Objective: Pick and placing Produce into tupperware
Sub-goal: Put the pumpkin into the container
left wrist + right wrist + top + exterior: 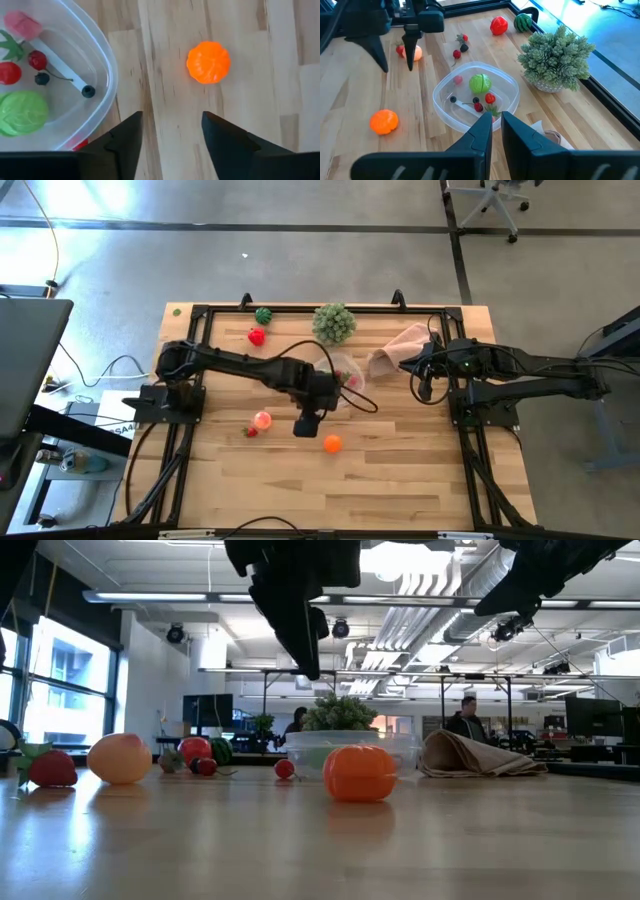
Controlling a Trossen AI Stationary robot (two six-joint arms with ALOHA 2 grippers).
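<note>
An open-plan workshop is stretching out behind the table (400, 480) — pipes and lamps overhead, desks and screens at the back, two people (465, 720) standing far off. The wood is pale, planked and bare where I am working.

I am hanging my left claw (171, 131) above the boards with its fingers parted and nothing between them, just beside the tub (442, 107) and pointing toward the orange (208, 62), which is lying alone on the wood a little way ahead. I judge I am lining up on it because it is the nearest loose piece.

The tub is sitting mid-table and is already holding a bright green piece (479, 83), a pink one (23, 24), some red bits (9, 73) and cherries (37, 59). More produce is waiting outside it: a peach (119, 758) and a strawberry (52, 769) to my side, a red fruit (257, 336) and a melon (263, 315) near the far edge.

My right claw (496, 125) is clenched shut on nothing, hovering by the tub's other side next to the cloth (400, 345) — parked out of my way, I reckon. The leafy ball (334, 322) is standing behind the tub.
</note>
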